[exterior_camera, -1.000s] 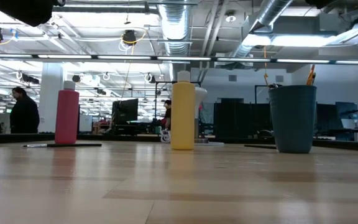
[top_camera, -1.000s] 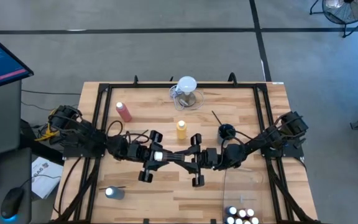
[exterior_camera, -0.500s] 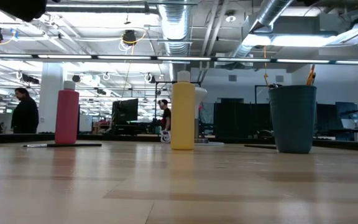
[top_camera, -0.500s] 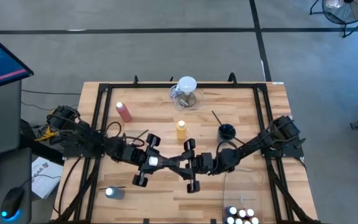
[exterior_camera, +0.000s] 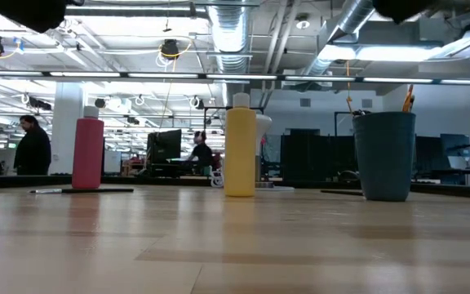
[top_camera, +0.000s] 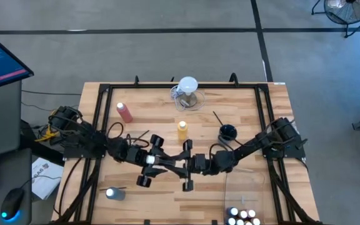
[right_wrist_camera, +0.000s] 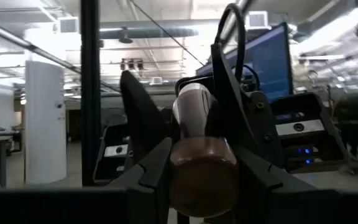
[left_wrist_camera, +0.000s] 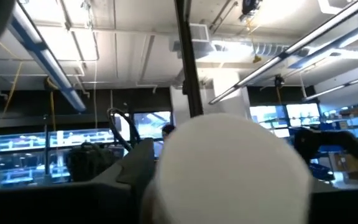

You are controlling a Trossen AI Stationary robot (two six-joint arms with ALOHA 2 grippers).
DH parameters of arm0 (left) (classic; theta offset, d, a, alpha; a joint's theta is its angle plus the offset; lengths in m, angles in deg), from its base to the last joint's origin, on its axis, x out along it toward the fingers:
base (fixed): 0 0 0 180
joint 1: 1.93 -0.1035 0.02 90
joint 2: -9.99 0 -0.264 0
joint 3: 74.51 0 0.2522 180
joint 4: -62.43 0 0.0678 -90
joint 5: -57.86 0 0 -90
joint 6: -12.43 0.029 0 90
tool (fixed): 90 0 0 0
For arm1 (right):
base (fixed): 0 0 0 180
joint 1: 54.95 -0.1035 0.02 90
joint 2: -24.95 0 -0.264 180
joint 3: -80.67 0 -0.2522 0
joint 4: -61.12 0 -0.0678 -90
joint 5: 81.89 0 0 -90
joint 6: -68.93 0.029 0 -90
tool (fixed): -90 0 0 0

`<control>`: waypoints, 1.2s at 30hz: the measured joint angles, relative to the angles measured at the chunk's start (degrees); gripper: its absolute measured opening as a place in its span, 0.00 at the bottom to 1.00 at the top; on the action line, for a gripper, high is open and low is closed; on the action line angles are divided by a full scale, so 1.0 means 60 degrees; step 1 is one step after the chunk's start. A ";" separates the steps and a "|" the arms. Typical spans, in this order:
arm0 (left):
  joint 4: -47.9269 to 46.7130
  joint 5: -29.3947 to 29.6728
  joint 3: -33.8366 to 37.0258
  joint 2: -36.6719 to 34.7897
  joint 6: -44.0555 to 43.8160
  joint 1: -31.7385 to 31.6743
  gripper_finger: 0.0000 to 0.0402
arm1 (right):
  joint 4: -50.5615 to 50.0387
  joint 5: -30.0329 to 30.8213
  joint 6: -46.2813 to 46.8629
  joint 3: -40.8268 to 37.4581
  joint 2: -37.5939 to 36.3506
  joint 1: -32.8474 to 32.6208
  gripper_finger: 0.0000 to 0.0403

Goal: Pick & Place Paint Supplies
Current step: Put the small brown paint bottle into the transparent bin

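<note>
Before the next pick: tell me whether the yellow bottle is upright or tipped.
Upright. In the low view the yellow bottle stands on its base on the table, white cap up; from above it shows as a short bottle shape.

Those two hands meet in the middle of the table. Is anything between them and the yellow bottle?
Nothing visible lies on the bare wood between the yellow bottle and the left hand or the right hand. The right hand is occupied, though: a small brown bottle sits in its grip, facing the left hand.
</note>
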 joint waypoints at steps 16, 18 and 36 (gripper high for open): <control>-0.0051 0.0073 -0.0054 -0.0015 0.0004 0.0011 0.30 | 0.0676 0.0479 -0.1156 0.0029 -0.0060 -0.0364 0.28; -0.0071 -0.0076 -0.0054 -0.0015 0.0006 -0.0004 0.31 | 0.0771 0.0502 -0.1344 0.0029 -0.0060 -0.0459 0.28; -0.0148 -0.0269 -0.0028 -0.0025 -0.0223 0.0018 0.19 | 0.0875 0.0299 -0.1133 0.0045 -0.0108 -0.0505 0.44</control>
